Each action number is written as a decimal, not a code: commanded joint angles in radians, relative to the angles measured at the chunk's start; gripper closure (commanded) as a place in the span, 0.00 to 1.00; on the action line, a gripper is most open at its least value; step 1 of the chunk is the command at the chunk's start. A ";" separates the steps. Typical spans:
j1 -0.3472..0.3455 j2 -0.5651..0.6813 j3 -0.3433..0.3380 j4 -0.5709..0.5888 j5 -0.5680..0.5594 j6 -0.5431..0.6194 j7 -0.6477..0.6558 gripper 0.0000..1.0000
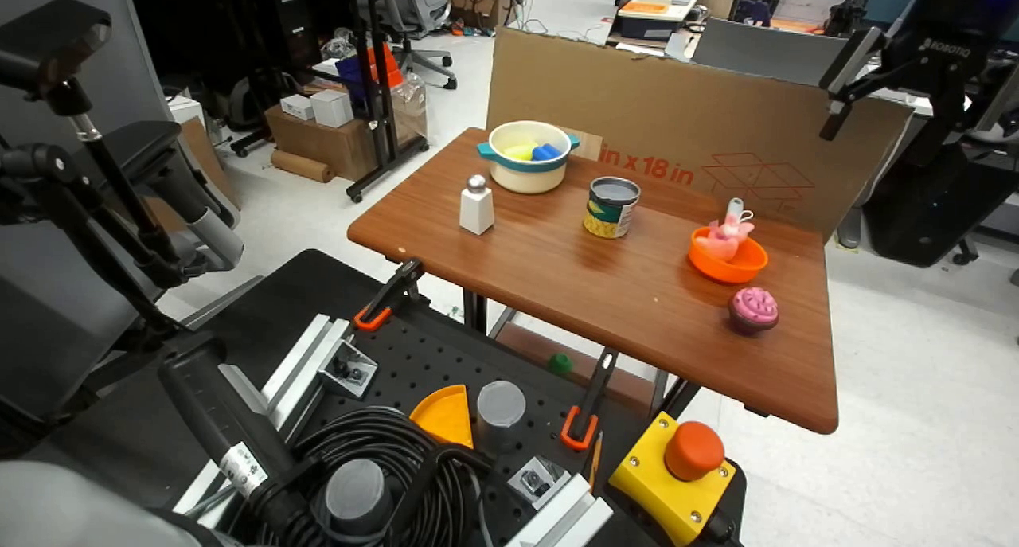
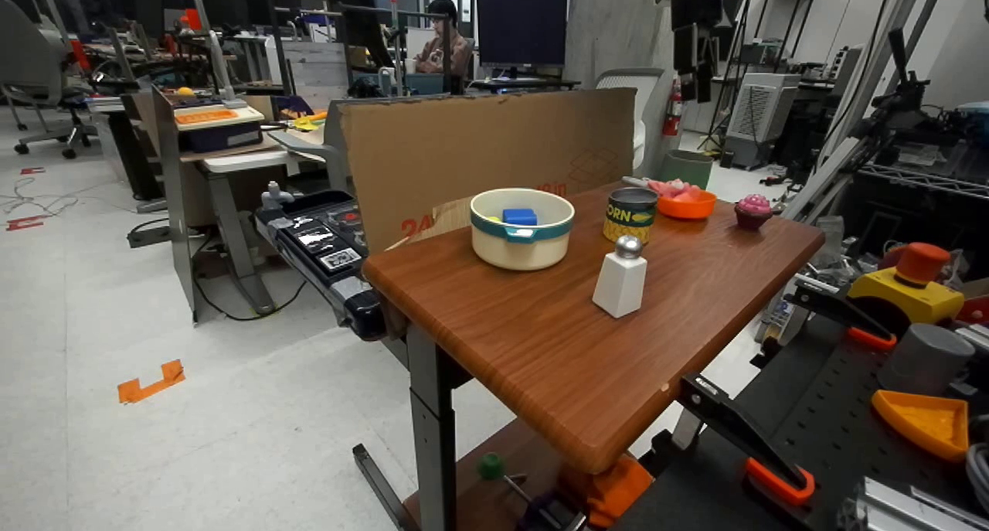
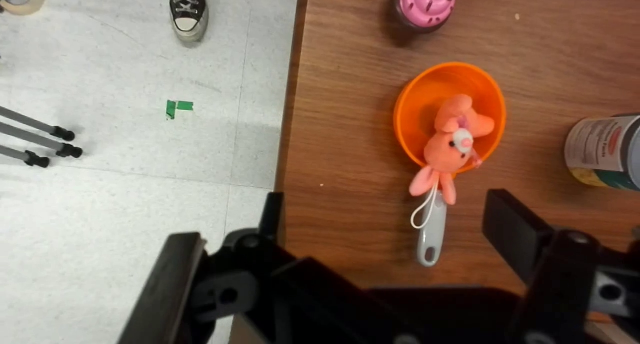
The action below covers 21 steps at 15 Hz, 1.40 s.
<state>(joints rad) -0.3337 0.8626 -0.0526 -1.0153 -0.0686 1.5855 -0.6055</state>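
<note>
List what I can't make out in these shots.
Grey handle: wrist view; the pink plush hides whether it joins the orange bowl.
Can: wrist view; its small print is too blurred to read, and the right edge cuts it off.
Yellow item: both exterior views; the wall of the pot hides its lower part.
Shoe: wrist view; cropped by the top edge.

Below my gripper (image 3: 387, 214), in the wrist view, I see a brown wooden table (image 3: 345, 108) and white tiled floor (image 3: 150, 199). Far past it, in an exterior view, I find a gray concrete wall (image 2: 614, 36) and a big black monitor (image 2: 521, 28).
</note>
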 commanded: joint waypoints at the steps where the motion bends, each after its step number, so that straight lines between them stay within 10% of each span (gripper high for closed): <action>1: -0.006 0.006 -0.007 0.026 0.015 -0.043 0.054 0.00; 21: 0.095 -0.046 -0.028 -0.050 -0.077 -0.089 0.334 0.00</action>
<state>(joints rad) -0.2673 0.8554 -0.0649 -1.0230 -0.1173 1.5088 -0.3115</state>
